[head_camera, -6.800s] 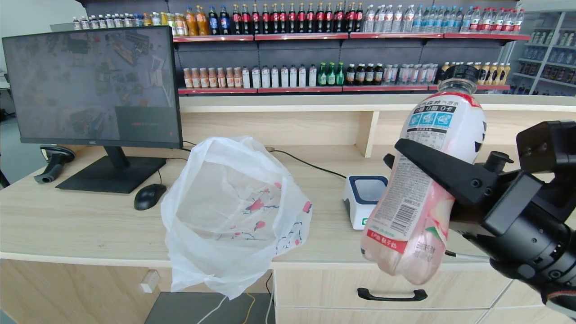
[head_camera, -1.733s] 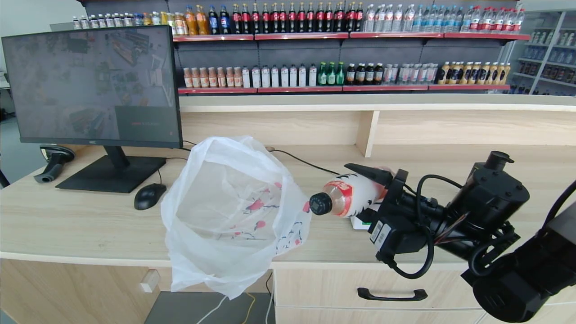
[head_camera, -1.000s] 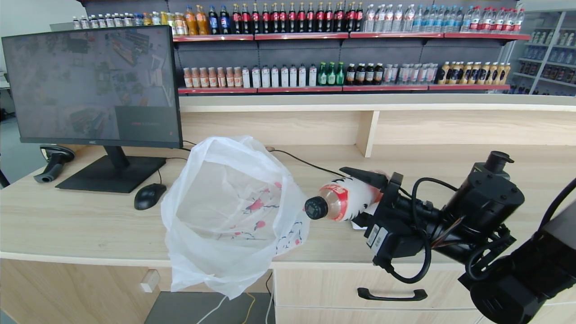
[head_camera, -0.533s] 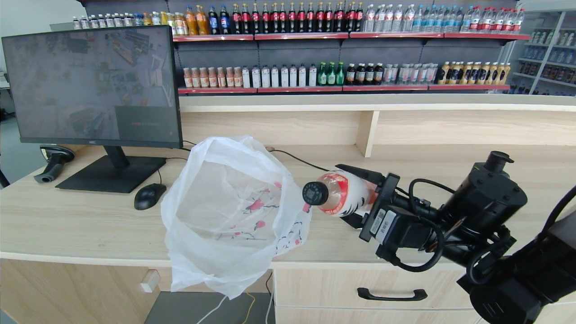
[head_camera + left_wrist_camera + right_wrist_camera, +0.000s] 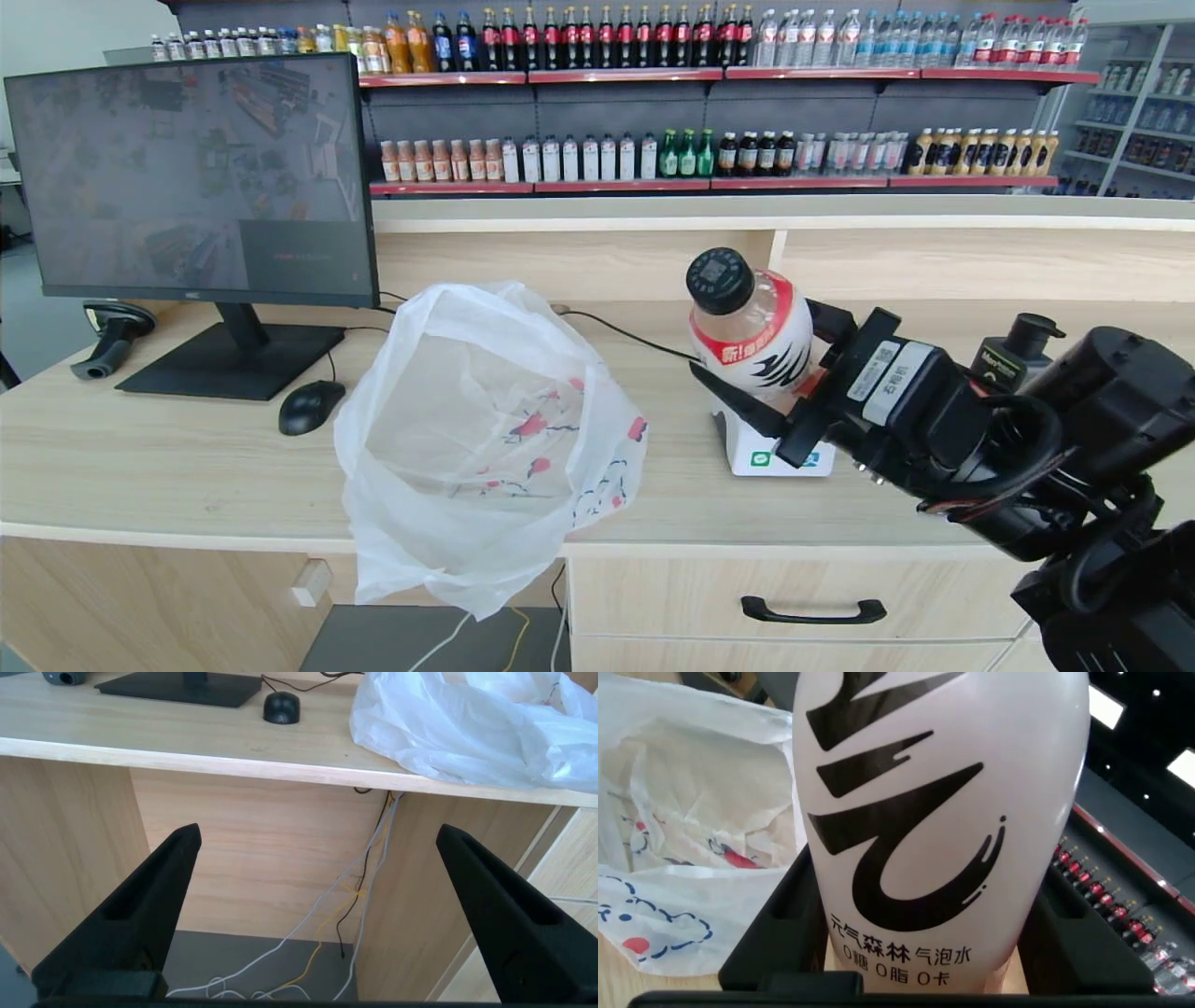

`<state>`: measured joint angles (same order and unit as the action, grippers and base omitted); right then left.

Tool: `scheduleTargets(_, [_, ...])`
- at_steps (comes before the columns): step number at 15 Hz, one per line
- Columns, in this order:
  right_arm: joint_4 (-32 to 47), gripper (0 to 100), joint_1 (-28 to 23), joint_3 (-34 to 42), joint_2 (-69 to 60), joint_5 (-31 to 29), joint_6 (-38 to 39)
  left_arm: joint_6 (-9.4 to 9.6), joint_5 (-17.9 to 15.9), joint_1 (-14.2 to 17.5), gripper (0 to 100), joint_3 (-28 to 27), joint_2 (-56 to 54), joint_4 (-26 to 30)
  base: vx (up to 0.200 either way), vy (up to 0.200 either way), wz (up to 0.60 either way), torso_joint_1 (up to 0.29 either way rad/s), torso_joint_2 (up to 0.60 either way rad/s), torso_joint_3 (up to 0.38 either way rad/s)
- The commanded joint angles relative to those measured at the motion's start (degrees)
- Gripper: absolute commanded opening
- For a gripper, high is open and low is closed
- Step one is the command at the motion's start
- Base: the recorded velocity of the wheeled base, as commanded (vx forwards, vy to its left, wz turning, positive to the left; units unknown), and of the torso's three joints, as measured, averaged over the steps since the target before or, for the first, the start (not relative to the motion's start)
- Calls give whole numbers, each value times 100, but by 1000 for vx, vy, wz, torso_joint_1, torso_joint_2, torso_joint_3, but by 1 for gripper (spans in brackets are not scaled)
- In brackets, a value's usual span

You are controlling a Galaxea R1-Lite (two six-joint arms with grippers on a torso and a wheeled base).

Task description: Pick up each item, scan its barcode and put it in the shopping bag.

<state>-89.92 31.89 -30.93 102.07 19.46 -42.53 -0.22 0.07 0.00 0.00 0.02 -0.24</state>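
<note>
A: What's in the right fingers (image 5: 738, 406)?
B: They're clamped on the bottle (image 5: 750, 329), one on either side of the lower body. On the wrist cam the label sits right between them.
A: Orientation?
B: The long axis is tilted, with the cap (image 5: 720, 279) up and leaning toward the robot's left. The base is hidden behind the fingers. It hangs just above the scanner (image 5: 758, 455); I can't tell if it touches.
A: And the shopping bag (image 5: 485, 420)?
B: It's to the robot's left of the bottle, on the bench (image 5: 187, 467), with its front draped over the bench edge. The mouth is open, facing up and toward the robot. There's bare bench between bag and scanner, so they're near but apart.
A: So a sideways carry left?
B: I'd say so, cap end leading. The bag's top rim looks about level with the cap. My guess is it needs lift first, or it ploughs into the film.
A: Obstacles?
B: A cable (image 5: 635, 341) lies low on the bench behind, out of the way. The monitor (image 5: 191, 177) and mouse (image 5: 310, 407) are past the bag. The air over the bag is open.
A: Left fingers (image 5: 140, 915)?
B: Spread wide, holding nothing, about level with the bench top in front of the cabinet panel. The right arm is far nearer.
</note>
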Motion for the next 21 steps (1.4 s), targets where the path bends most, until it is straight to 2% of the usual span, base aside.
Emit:
scheduleTargets(1, [-8,0,54,78,-390,-100,263,4,1,0,100,0,-2,-2,0,0,0,0,0,0])
scheduleTargets(2, [-8,0,54,96,-504,-232,474,4,1,0,100,0,-2,-2,0,0,0,0,0,0])
scheduleTargets(6, [-8,0,318,579,-829,-1330,2276,4,1,0,100,0,-2,-20,0,0,0,0,0,0])
scheduleTargets(9, [-8,0,230,834,-908,-1524,3858,4,1,0,100,0,-2,-20,0,0,0,0,0,0])
scheduleTargets(11, [-8,0,274,966,-917,-1946,3840,4,1,0,100,0,-2,-20,0,0,0,0,0,0])
scheduleTargets(13, [-8,0,327,1142,-926,-2104,3858,4,1,0,100,0,-2,-20,0,0,0,0,0,0])
scheduleTargets(16, [-8,0,318,1238,-1005,-2121,3858,4,1,0,100,0,-2,-2,0,0,0,0,0,0])
scheduleTargets(19, [-8,0,300,1370,-1128,-2121,3893,4,1,0,100,0,-2,-2,-200,0,0,14,2,2])
scheduleTargets(21, [-8,0,265,1309,-1181,-2121,3937,4,1,0,100,0,-2,-20,0,0,0,0,0,0])
